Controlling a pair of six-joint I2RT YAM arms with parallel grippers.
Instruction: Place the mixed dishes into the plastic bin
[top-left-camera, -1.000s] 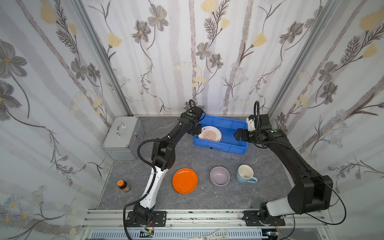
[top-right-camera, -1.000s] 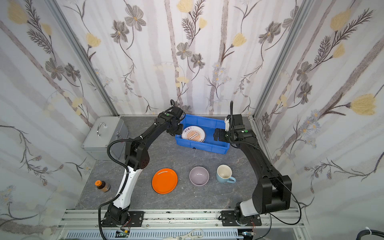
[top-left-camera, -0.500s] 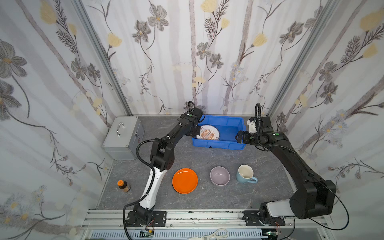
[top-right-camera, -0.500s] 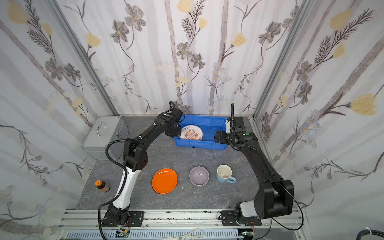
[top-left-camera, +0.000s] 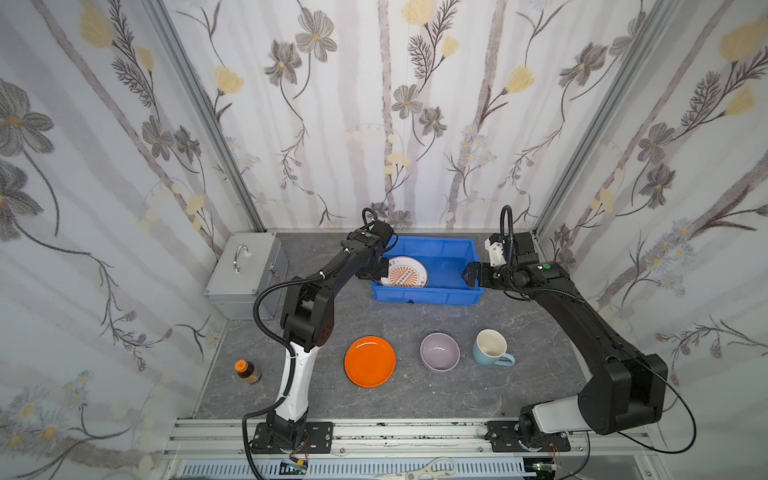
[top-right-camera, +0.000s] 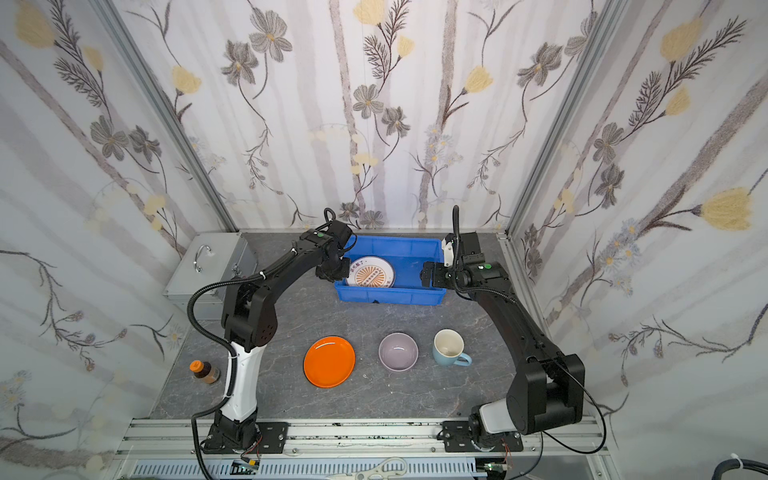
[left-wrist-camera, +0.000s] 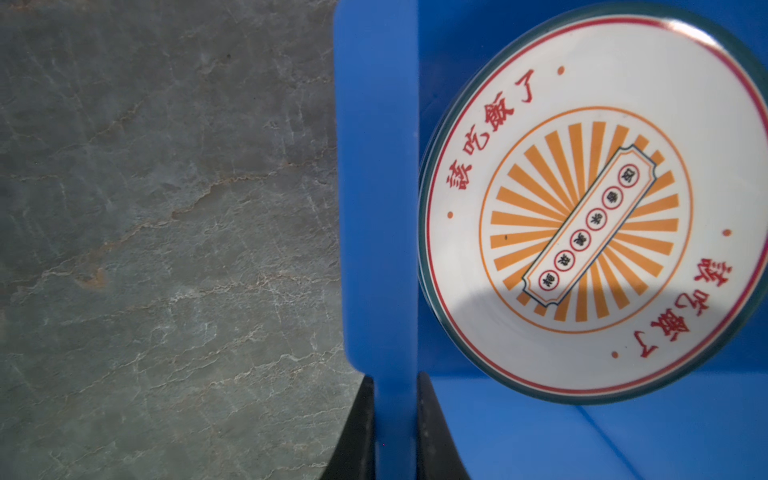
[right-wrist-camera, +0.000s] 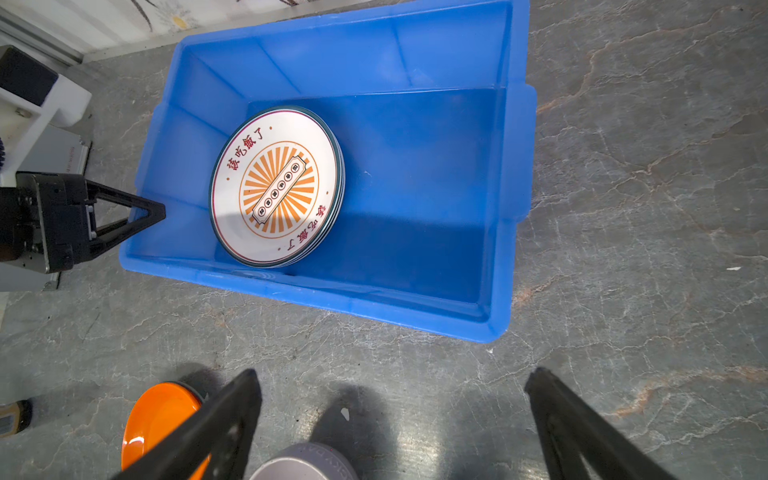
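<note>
The blue plastic bin (top-left-camera: 428, 292) (top-right-camera: 390, 296) stands at the back of the table. In it a sunburst plate (top-left-camera: 406, 273) (right-wrist-camera: 276, 187) leans tilted toward the left wall, with more plate rims showing under it. My left gripper (top-left-camera: 376, 270) (left-wrist-camera: 395, 384) is shut on the bin's left wall (left-wrist-camera: 376, 208). My right gripper (top-left-camera: 471, 274) (right-wrist-camera: 392, 371) hangs open by the bin's right end, holding nothing. An orange plate (top-left-camera: 370, 360), a lilac bowl (top-left-camera: 439, 351) and a pale-blue mug (top-left-camera: 490, 348) sit in a row near the front.
A silver metal case (top-left-camera: 245, 270) stands left of the bin, close behind my left arm. A small brown bottle (top-left-camera: 247, 371) with an orange cap is at the front left. Floral walls close in the back and both sides.
My left gripper has shut on the bin's left wall. The bin and its plate have shifted a little to the left. The right gripper stays open at the bin's right end.
</note>
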